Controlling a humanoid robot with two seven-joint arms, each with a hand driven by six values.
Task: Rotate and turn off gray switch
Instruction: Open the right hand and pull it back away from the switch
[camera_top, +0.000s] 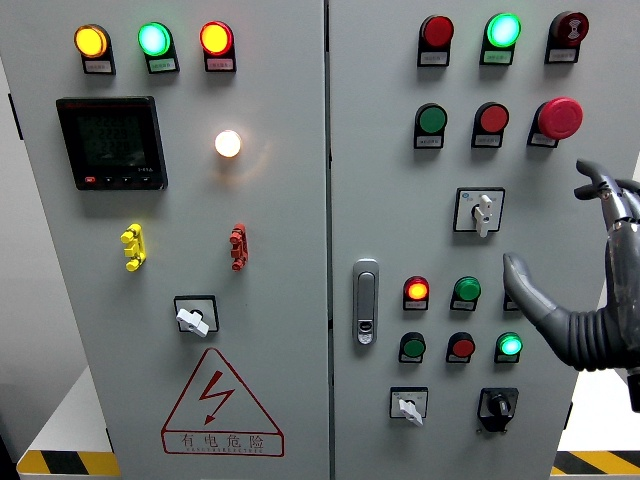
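Three gray rotary switches sit on the cabinet panel. One gray switch (483, 212) is at the upper right with its knob pointing down. A second gray switch (193, 319) is on the left door, knob tilted down-right. A third gray switch (409, 407) is at the lower right, also tilted. My right hand (570, 240) hovers to the right of the upper switch, apart from the panel controls. It is open, with its thumb (520, 277) pointing left and its fingers (598, 185) raised. It holds nothing.
A black rotary switch (497, 405) sits beside the lower gray one. Red and green push buttons and lit lamps fill the right door, with a red mushroom button (560, 118) just above my hand. A door handle (366, 300) and a digital meter (110, 142) are further left.
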